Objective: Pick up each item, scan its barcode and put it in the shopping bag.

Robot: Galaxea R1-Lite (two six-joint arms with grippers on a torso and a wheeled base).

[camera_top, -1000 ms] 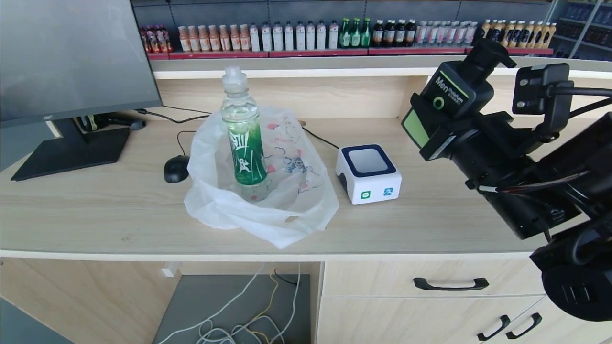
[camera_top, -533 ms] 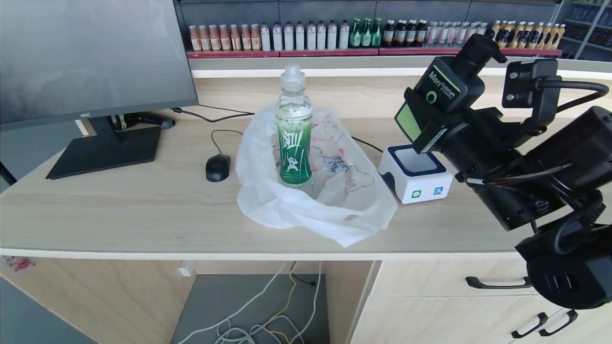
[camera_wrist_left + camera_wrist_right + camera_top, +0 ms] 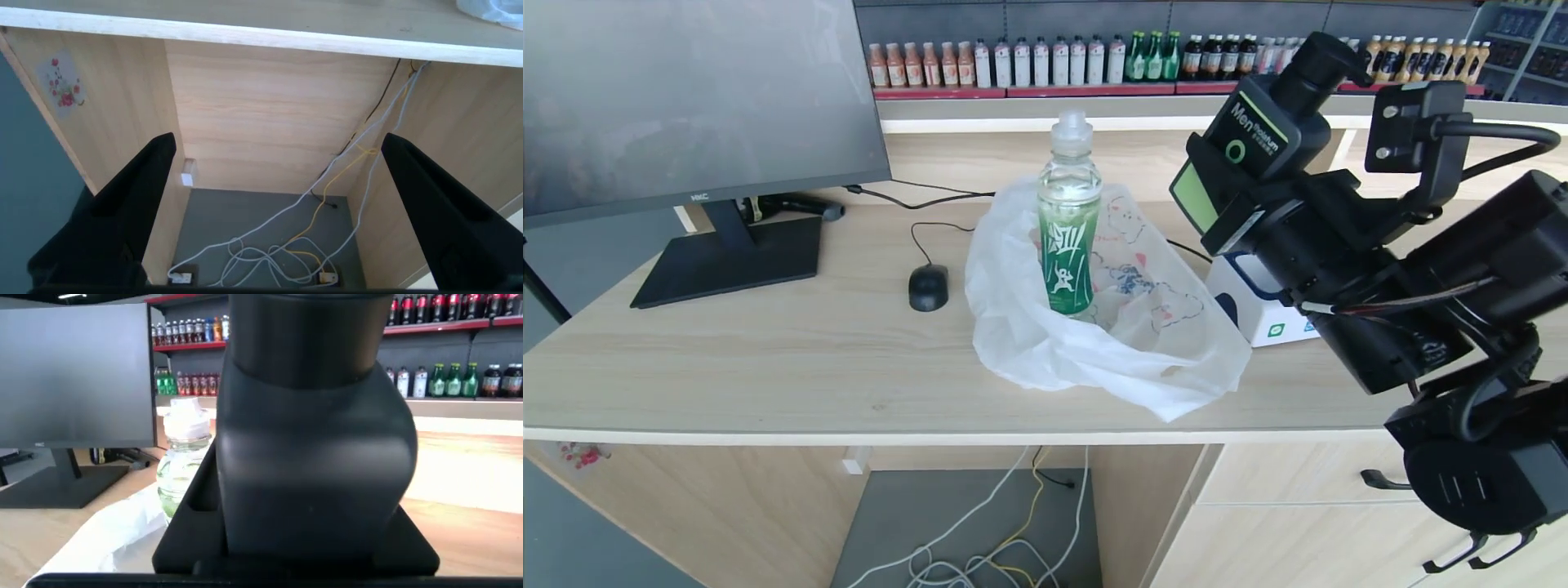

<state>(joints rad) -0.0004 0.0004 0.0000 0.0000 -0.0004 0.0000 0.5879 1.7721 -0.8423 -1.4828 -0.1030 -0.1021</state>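
Note:
My right gripper point(image 3: 1245, 214) is shut on a black pump bottle point(image 3: 1258, 139), holding it tilted in the air well above the white barcode scanner point(image 3: 1270, 324). In the right wrist view the black pump bottle point(image 3: 315, 449) stands close before the camera. A green-labelled drink bottle point(image 3: 1067, 245) stands upright inside the open white shopping bag point(image 3: 1111, 351), left of the scanner. The drink bottle point(image 3: 181, 465) and the bag point(image 3: 106, 539) also appear past the pump bottle. My left gripper point(image 3: 278, 212) is open and is held above the height of the counter top.
A monitor point(image 3: 686, 98) on a black stand sits at the counter's left, with a black mouse point(image 3: 928, 287) beside the bag. Shelves of bottles point(image 3: 1094, 61) run along the back. Drawers point(image 3: 1298, 490) are below right; loose cables point(image 3: 980, 539) lie under the counter.
The head camera has turned, shifting the whole scene right. My right gripper has carried the pump bottle left, from beside the scanner to over it.

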